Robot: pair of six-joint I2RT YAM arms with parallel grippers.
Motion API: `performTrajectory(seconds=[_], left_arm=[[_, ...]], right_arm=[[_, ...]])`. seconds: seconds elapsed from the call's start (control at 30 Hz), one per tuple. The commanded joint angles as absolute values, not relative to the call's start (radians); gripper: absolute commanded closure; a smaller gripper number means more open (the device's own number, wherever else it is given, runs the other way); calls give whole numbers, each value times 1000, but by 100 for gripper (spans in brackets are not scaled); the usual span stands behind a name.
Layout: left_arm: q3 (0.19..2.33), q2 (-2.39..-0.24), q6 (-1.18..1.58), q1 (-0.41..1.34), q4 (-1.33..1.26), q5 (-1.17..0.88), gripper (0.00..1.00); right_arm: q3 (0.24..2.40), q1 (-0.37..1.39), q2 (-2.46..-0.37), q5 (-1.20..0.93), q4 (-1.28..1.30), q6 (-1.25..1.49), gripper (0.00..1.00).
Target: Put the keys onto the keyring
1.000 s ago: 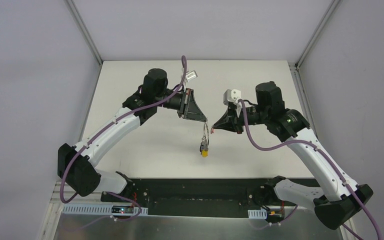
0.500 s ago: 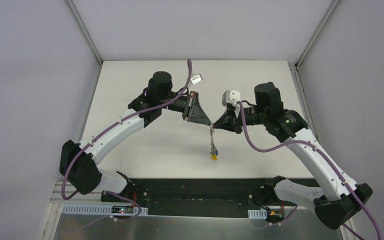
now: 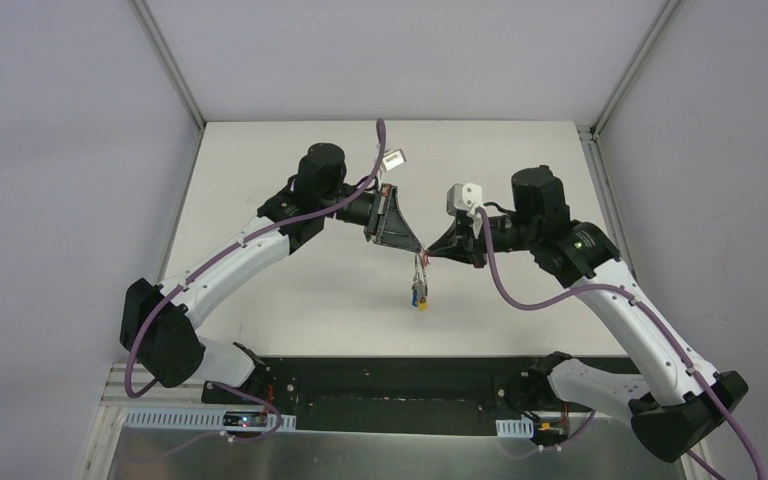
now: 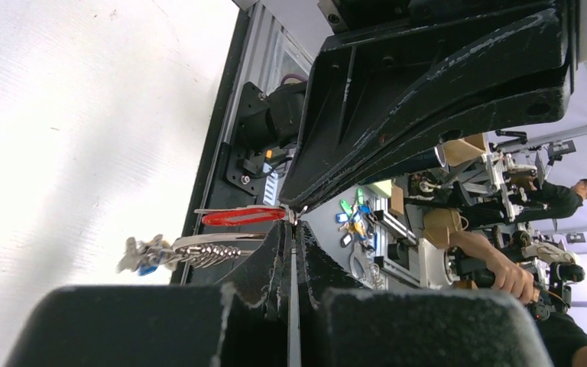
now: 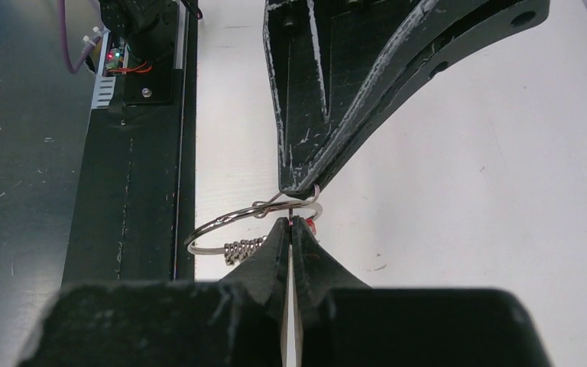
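Both grippers meet tip to tip above the middle of the table. My left gripper (image 3: 418, 248) (image 4: 291, 224) is shut on the keyring (image 3: 417, 272) (image 5: 214, 223) (image 4: 206, 241), a thin silver ring that hangs below the tips. A bunch of silver keys with blue and yellow tags (image 3: 418, 298) dangles from it. My right gripper (image 3: 430, 256) (image 5: 290, 221) is shut on the key with the red tag (image 4: 243, 216), pressed against the ring right at the left fingertips. Only a sliver of red (image 5: 310, 223) shows beside the right fingertips.
The white table (image 3: 300, 290) lies under the hanging bunch. A black rail (image 3: 390, 375) with the arm bases runs along the near edge. Grey walls and metal posts (image 3: 170, 65) close in the left, far and right sides.
My left gripper has moved right with the keyring until its tips meet the right gripper's. The hanging bunch swung right, then back a little.
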State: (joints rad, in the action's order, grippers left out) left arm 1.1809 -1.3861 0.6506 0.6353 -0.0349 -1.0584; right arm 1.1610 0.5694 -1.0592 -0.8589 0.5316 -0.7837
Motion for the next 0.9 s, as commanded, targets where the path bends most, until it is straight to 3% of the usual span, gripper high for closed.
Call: performTrajectory(seconds=[0.0, 0.87], left_arm=[[1198, -1368, 630, 640, -49, -1081, 100], [1172, -1366, 701, 637, -150, -1094, 100]], right_arm=[[1160, 573, -1029, -876, 520, -811, 100], [1149, 573, -1037, -879, 489, -785, 100]])
